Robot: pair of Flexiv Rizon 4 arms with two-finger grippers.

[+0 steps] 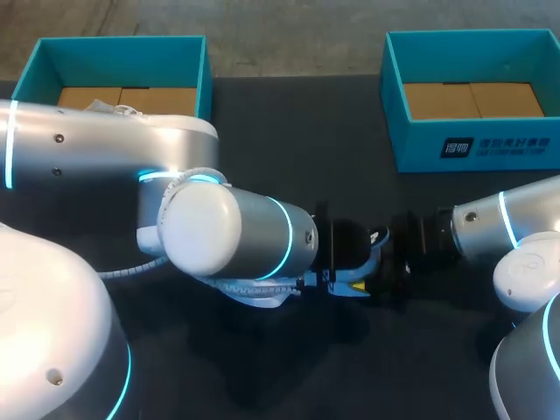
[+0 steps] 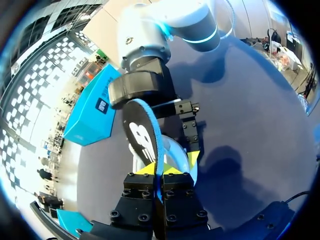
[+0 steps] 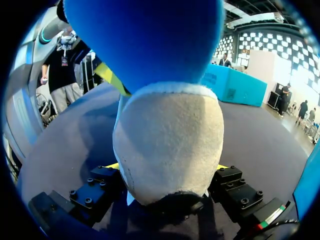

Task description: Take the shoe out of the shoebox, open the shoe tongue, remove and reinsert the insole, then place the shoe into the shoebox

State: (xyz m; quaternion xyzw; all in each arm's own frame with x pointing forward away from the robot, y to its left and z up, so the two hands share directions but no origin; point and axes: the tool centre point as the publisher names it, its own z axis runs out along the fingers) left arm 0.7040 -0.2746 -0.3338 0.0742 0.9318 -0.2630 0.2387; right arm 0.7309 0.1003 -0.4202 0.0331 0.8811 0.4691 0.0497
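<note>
My left gripper (image 2: 160, 170) is shut on the rear edge of the insole (image 2: 142, 135), a dark sheet with a blue underside that stands on edge above the white shoe (image 2: 177, 152). In the right wrist view the shoe's cream heel (image 3: 170, 145) fills the space between the fingers of my right gripper (image 3: 167, 172), which press it from both sides, with the blue insole (image 3: 145, 40) overhead. In the head view both grippers meet at mid-table, left (image 1: 350, 287) and right (image 1: 389, 276). The shoe (image 1: 254, 296) is mostly hidden under my left arm.
Two teal shoeboxes stand open at the far edge of the dark table, one at the back left (image 1: 122, 48) and one at the back right (image 1: 472, 149). Both show bare cardboard floors.
</note>
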